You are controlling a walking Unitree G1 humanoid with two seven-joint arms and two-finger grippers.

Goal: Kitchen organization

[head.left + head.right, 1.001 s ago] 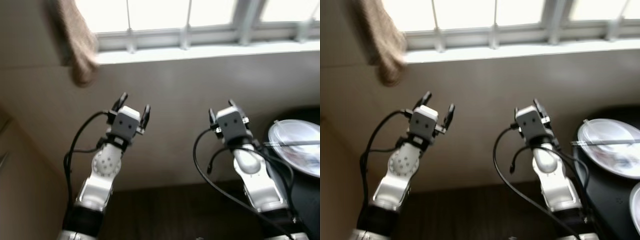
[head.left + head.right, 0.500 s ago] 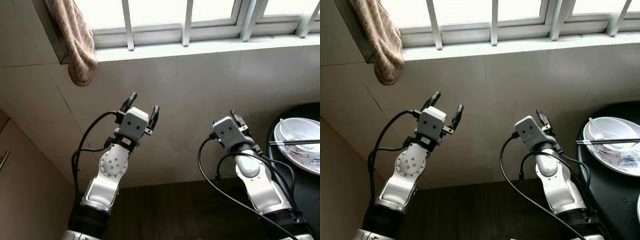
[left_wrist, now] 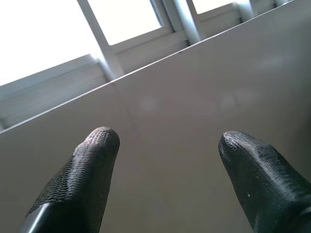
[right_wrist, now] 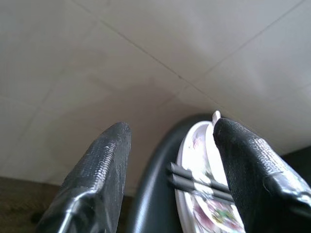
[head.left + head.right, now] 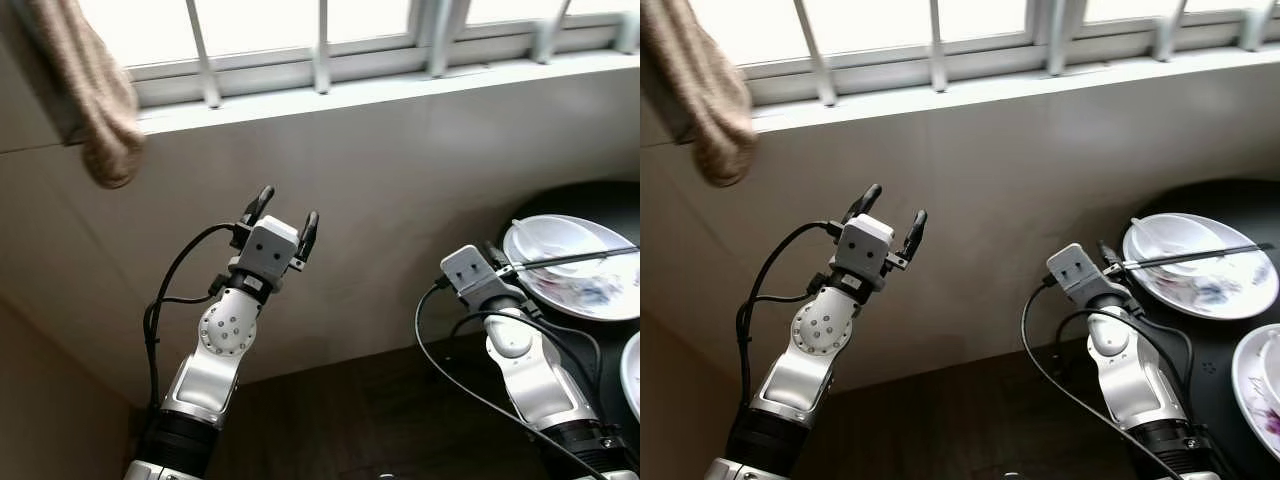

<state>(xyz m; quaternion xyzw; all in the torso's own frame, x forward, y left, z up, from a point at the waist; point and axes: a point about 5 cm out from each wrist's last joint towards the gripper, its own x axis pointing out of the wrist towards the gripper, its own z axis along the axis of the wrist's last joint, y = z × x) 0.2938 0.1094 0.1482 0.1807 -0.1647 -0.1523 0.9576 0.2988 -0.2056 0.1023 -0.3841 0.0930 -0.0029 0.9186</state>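
**Both claws spread and empty beside the dishes**

Up by the tiled wall, the left gripper [image 5: 280, 207] is raised with its two black fingers [image 3: 92, 160] spread wide, nothing between them. Lower down, the right gripper [image 4: 170, 160] also stands open and holds nothing; through its gap the wrist view shows a pair of dark chopsticks [image 4: 194, 187] lying across a white patterned plate [image 5: 1200, 268] on the round black table [image 5: 1225, 365]. The claw sits just beside the plate's rim, apart from it. A spoon-like piece [image 5: 1145, 232] rests in the plate, and a second plate [image 5: 1258, 385] lies nearer on the table. A brown cloth [image 5: 95, 100] hangs from the window sill [image 5: 330, 90].

Compared with half a second ago, the whole scene has slid leftward, so the camera has turned, and the right gripper now sits closer to the plate.
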